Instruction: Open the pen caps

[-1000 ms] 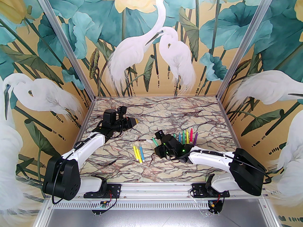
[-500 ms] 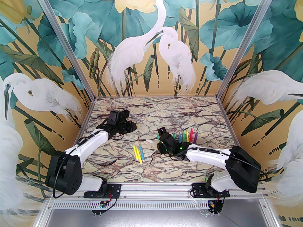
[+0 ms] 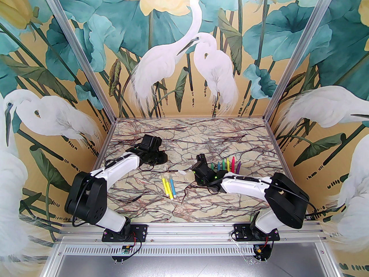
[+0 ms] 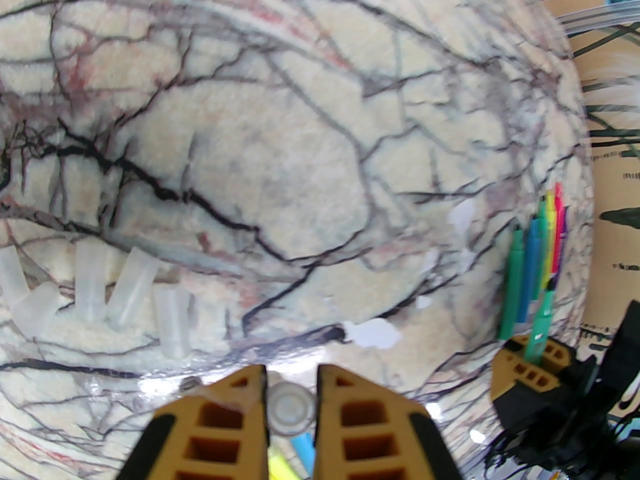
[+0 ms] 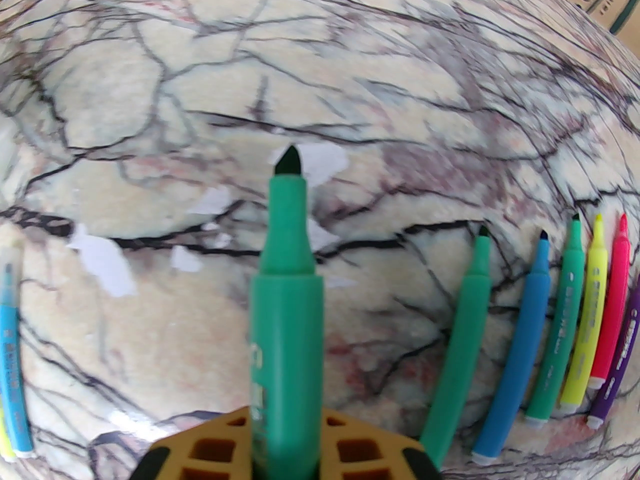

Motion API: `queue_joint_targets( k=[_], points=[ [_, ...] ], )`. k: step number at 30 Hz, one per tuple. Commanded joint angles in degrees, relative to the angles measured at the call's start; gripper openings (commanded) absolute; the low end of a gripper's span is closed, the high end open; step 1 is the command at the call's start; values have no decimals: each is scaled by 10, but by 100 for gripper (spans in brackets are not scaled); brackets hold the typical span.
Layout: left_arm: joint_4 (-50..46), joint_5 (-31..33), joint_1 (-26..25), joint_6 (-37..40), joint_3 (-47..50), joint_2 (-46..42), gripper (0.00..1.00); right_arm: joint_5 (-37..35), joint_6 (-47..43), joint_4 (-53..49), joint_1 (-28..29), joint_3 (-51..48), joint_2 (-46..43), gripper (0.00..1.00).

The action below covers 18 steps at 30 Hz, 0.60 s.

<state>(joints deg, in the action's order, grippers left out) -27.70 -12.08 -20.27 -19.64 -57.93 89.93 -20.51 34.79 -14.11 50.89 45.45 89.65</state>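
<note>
A marbled table (image 3: 201, 131) carried a trio (image 3: 169, 187) of short pens near its middle: two yellow and one blue, lying side by side. In the right wrist view the blue one's tip sat under a clear cap.

Beyond the trio and a little to its left, the left gripper (image 4: 291, 375) hung low over the table. Its jaws were pressed together on a cap (image 4: 291, 408), a clear one seen end-on between the orange fingers.

Loose caps (image 4: 125, 288), about five, lay scattered flat on the table further left of the trio, close together and some touching.

Right of the trio, the right gripper (image 5: 287, 420) pinched a green pen (image 5: 287, 293) by its body. The bare dark tip pointed away from the fingers.

Further right of the trio lay a row (image 3: 227, 166) of six uncapped pens, side by side: green, blue, green, yellow, pink and purple, tips pointing to the far edge.
</note>
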Motion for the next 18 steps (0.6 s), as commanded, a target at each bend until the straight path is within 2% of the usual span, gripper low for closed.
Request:
queue_joint_targets(
  k=[1,18],
  points=[
    [-22,25,-5,17,-21,22,0,-25,22,-16,-8,14,15,0],
    [-35,59,-8,30,-41,83,0,-36,37,-27,-26,18,58,3]
  ],
)
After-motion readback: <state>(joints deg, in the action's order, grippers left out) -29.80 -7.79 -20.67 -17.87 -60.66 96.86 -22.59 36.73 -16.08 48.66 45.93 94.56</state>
